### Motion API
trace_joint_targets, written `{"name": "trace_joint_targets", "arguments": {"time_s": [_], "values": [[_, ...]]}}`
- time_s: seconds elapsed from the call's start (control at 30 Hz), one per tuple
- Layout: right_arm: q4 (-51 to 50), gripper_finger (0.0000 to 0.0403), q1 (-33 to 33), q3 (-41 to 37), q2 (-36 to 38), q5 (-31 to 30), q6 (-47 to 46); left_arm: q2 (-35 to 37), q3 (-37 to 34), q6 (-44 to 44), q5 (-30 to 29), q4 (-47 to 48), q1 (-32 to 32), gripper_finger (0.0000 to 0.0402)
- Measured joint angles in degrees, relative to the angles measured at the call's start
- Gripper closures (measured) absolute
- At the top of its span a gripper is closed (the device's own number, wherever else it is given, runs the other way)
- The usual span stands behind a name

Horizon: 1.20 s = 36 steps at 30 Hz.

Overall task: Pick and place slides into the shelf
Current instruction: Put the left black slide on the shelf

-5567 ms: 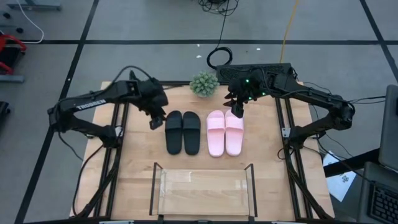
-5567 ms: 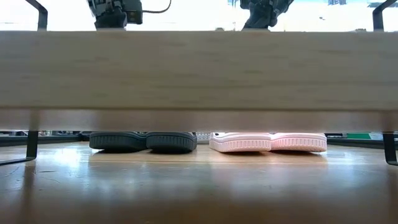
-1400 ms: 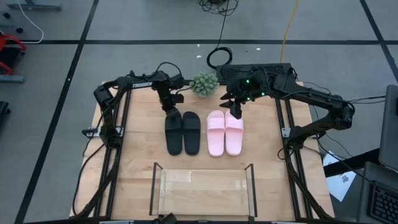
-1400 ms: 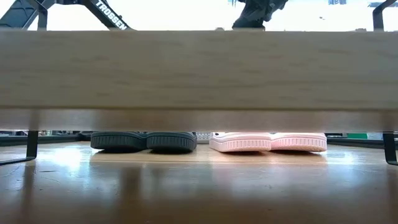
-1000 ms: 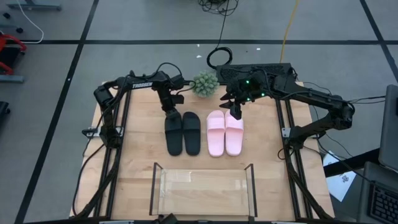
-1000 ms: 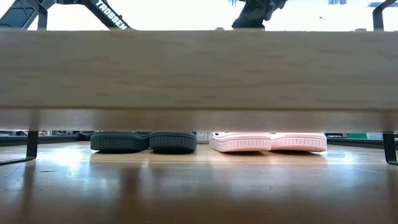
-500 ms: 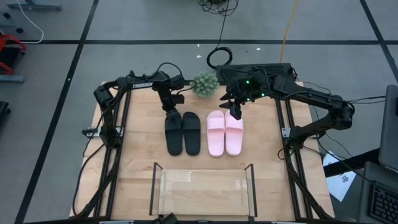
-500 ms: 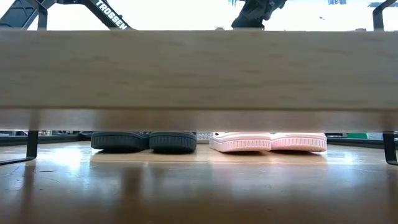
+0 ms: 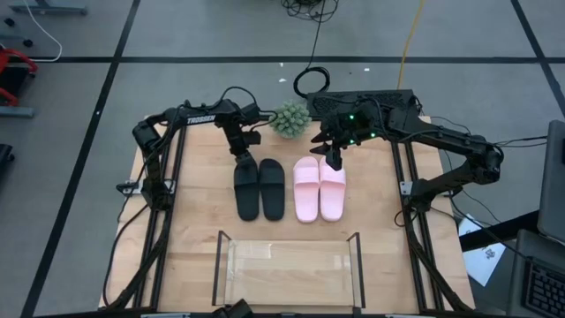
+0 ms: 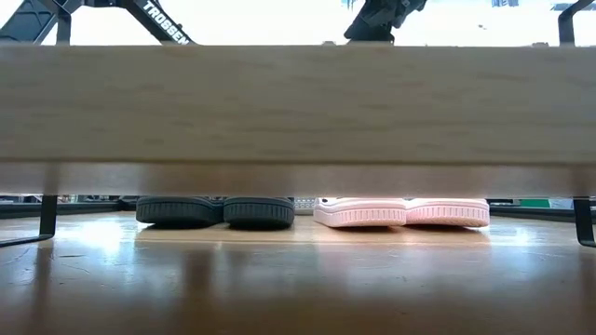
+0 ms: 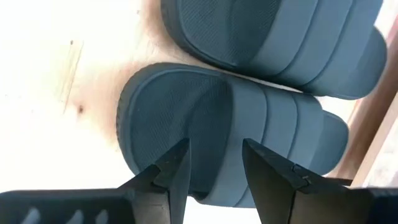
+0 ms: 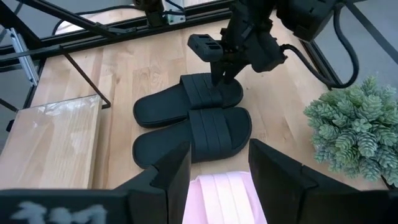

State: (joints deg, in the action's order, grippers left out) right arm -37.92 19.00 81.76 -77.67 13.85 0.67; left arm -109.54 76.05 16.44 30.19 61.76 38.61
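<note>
Neither pair moved — matte black slides (image 9: 259, 188) lie paired beside pink slides (image 9: 319, 188).

Two dark jointed arms, white lettering on the left arm (image 9: 201, 118), apparently green lights on the right arm (image 9: 353, 117)

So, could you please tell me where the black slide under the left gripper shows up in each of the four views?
High: outer black slide, left of centre, left gripper at its far end.
Low: leftmost sole under the wooden board.
Left wrist: fills the lower middle, just beyond the open fingers.
Right wrist: farther black slide, under the other arm.
Shared landmark: its black partner alongside.
</note>
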Motion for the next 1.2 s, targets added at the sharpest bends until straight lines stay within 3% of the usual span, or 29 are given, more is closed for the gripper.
{"name": "trace_joint_targets", "arguments": {"time_s": [0.37, 0.6, 0.93, 1.2], "values": [[0.0, 0.0250, 0.0, 0.0, 0.0, 0.0, 0.0, -0.2, 0.0, 0.6, 2.0, 0.0, -0.2, 0.0257], [0.0, 0.0250, 0.0, 0.0, 0.0, 0.0, 0.0, -4.1, 0.0, 0.9, 2.5, 0.9, -0.5, 0.0257], [0.0, 0.0250, 0.0, 0.0, 0.0, 0.0, 0.0, -4.0, 0.0, 6.3, 7.7, 3.9, 0.0, 0.0257], [0.0, 0.0250, 0.0, 0.0, 0.0, -0.1, 0.0, -4.0, 0.0, 8.2, 7.3, 5.0, 0.0, 0.0257]]}}
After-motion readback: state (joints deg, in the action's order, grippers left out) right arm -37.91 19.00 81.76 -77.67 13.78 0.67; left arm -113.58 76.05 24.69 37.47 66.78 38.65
